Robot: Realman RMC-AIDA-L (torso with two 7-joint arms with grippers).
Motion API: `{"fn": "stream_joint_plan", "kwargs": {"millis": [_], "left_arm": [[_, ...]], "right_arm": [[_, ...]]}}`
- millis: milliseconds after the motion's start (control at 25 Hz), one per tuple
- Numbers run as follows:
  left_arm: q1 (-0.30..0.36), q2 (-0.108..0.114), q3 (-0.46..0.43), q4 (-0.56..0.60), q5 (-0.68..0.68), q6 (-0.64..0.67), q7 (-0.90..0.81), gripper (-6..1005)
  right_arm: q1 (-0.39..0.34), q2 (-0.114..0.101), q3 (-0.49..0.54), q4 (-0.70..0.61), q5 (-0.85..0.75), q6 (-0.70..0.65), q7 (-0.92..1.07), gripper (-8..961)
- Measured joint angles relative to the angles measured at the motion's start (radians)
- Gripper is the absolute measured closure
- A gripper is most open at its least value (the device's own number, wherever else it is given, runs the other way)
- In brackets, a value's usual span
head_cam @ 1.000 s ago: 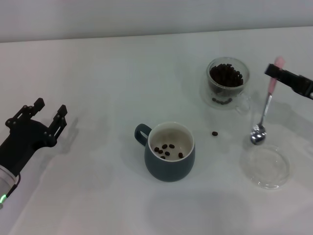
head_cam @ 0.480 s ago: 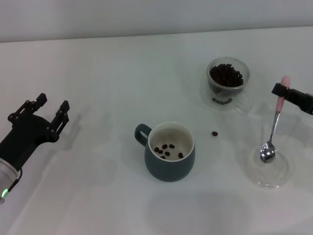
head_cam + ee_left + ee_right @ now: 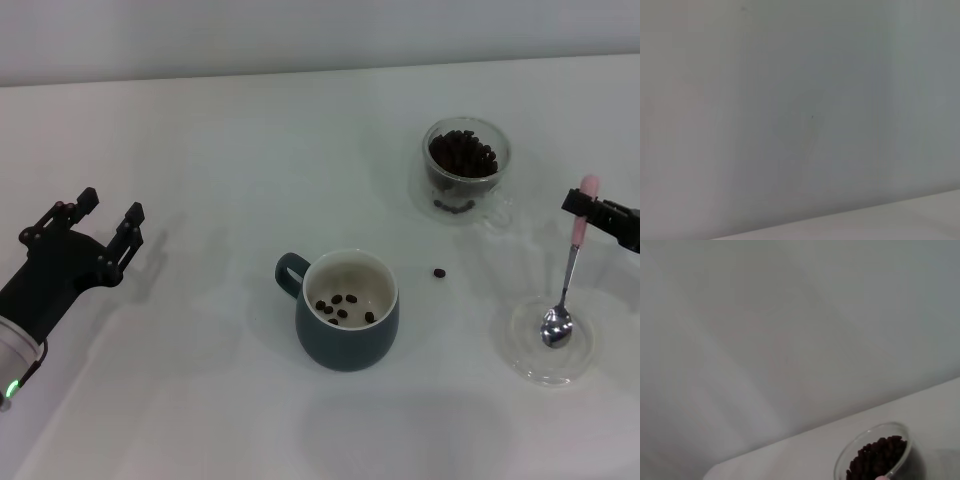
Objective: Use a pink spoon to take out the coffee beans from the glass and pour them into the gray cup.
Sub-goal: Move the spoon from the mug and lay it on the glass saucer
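The right pincer (image 3: 590, 206) is clamped on the pale pink handle of the pink spoon (image 3: 567, 277), which hangs nearly upright from it. Straight below the pincer, the spoon's metal bowl sits at the clear shallow dish (image 3: 548, 342) lying on the white desk (image 3: 220, 150); whether the bowl touches the dish cannot be told. No beans can be made out in the spoon's bowl.

Just beyond the pincer and toward the robot's left stands the glass (image 3: 465, 168), well filled with coffee beans (image 3: 461, 155); the right wrist view shows the same glass (image 3: 874, 453) with its dark beans (image 3: 876, 455) close under the arm. One stray bean (image 3: 439, 272) lies on the desk between the glass and the gray cup (image 3: 344, 309), lower than the pincer and to its left. The gray cup stands farther left again, nearer the robot than the glass, its loop handle turned away from the pincer, and a few beans (image 3: 343, 306) lie on its off-white floor.

Far across the desk, the left pincer (image 3: 97, 222) hovers with its fingers spread apart and nothing between them, well away from every item.
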Motion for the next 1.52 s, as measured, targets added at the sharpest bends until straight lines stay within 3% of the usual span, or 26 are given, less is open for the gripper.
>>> {"fn": "stream_joint_plan", "kwargs": {"millis": [640,1520], "left_arm": [[-0.002,-0.001,-0.014,0.000,0.000,0.003,0.000,423],[-0.013,-0.003,-0.024,-0.004,0.000,0.024,0.000,422]], "right_arm": [[0.001,0.015,-0.011,0.025,-0.021,-0.017,0.012,808],[0.009,0.007,-0.011,0.038,-0.046,-0.083,0.012,795]]}}
